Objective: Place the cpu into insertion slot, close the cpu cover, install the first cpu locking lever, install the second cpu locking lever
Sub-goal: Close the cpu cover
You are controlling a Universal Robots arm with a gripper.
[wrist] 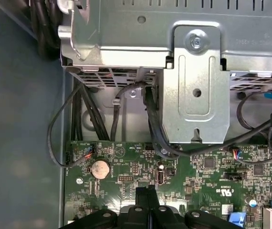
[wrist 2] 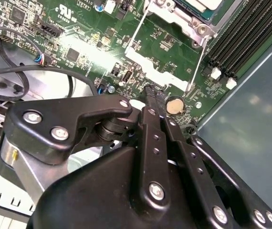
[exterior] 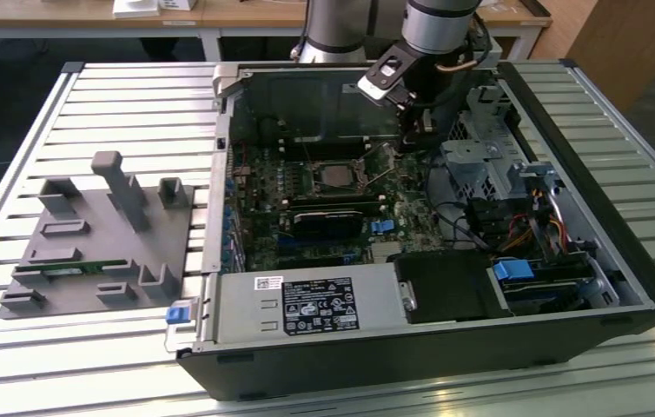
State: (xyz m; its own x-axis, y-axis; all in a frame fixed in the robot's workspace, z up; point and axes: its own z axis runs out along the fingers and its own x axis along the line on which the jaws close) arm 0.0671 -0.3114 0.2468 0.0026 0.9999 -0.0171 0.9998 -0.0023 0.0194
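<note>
Gripper [wrist 2: 150, 93] fingers pressed together, nothing between them, tip low over the board, just beside the coin cell [wrist 2: 174, 105]. Just ahead of the tip: cpu [exterior: 334, 178] looks seated in the insertion slot [exterior: 310, 178], cpu cover [wrist 2: 174, 16] looks down. Both locking levers [wrist 2: 138, 28] seem unlatched, so latching is left. Power supply sticker [exterior: 318, 306] carries print; can't make it out.
</note>
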